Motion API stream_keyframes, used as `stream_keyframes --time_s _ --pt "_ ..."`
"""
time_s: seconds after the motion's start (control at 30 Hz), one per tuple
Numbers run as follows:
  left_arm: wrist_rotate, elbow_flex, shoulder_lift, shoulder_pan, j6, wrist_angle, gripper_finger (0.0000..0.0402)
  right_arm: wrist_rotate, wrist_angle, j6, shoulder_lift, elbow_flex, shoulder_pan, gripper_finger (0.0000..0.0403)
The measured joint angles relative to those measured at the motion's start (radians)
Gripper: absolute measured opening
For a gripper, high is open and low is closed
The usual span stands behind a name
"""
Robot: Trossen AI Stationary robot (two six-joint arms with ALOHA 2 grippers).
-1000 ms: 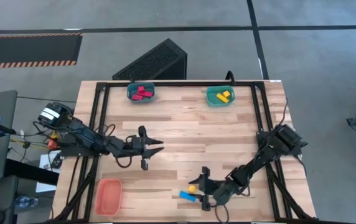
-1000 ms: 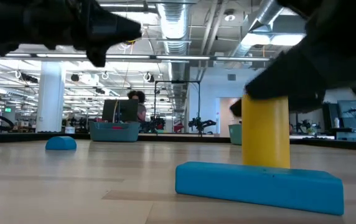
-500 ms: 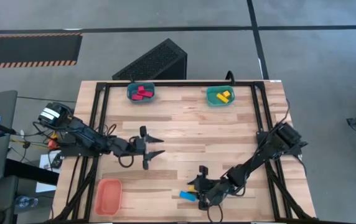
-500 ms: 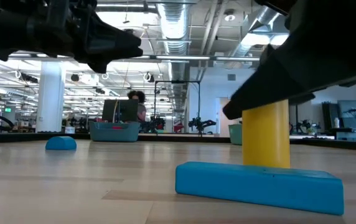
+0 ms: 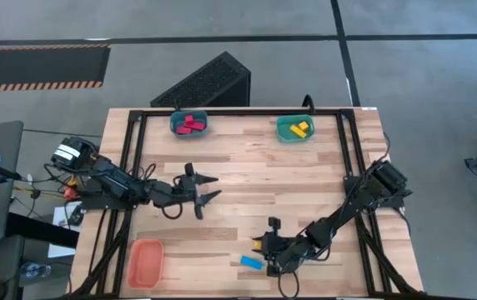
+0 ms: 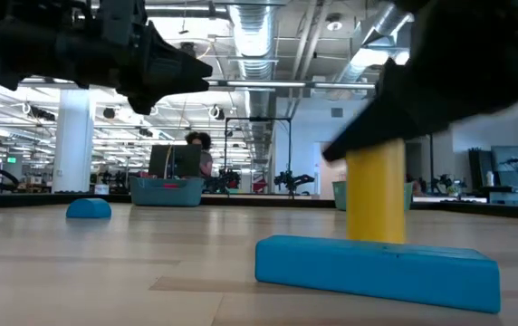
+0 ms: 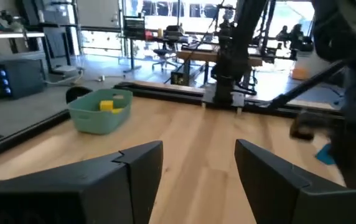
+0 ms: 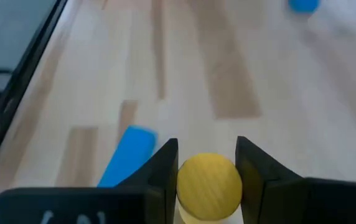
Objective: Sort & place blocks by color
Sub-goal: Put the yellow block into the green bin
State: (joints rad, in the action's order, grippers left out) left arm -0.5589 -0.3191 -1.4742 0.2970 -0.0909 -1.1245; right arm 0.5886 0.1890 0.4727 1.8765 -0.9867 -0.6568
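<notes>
A yellow cylinder block stands upright near the table's front edge, with my right gripper shut on its upper end. Just in front of it a blue bar block lies flat on the table. A blue dome block rests flat side down farther off. My left gripper hovers open and level over the table's left middle, holding nothing. A far teal bin holds red blocks; another teal bin holds yellow ones. My right gripper pinches the yellow cylinder's upper end between its two fingers, one on each side of the round wall. The fingers slant down from the table's right side. The cylinder stays upright; the blue bar hides its foot, so I cannot tell whether it is clear of the table.
An orange bin sits at the near left corner. A black frame rail runs along the table's far edge and down both sides. Bare wood lies between the two arms in the table's middle.
My right gripper has shut on the yellow cylinder, which stood between its open fingers a second ago, and has risen slightly; the cylinder has shifted a little sideways behind the blue bar. My left gripper has opened wider.
</notes>
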Motion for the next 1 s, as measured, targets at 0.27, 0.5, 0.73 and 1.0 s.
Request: stream_keyframes --time_s 0.27,0.5,0.73,1.0 --pt "0.331 -0.075 0.0 -0.093 -0.026 0.143 0.0205 0.255 -0.053 -0.135 -0.143 -0.002 -0.026 0.0118" --pt "0.423 -0.199 0.0 -0.104 0.03 0.346 0.0251 0.427 0.024 -0.133 -0.17 -0.002 0.013 0.0123" --pt "0.422 -0.248 0.0 -0.098 0.083 0.356 0.0276 0.429 0.102 -0.16 -0.171 -0.002 0.074 0.0123" --pt "0.421 -0.248 0.0 -0.097 0.079 0.367 0.0277 0.392 0.205 -0.254 -0.171 -0.002 0.105 0.0123"
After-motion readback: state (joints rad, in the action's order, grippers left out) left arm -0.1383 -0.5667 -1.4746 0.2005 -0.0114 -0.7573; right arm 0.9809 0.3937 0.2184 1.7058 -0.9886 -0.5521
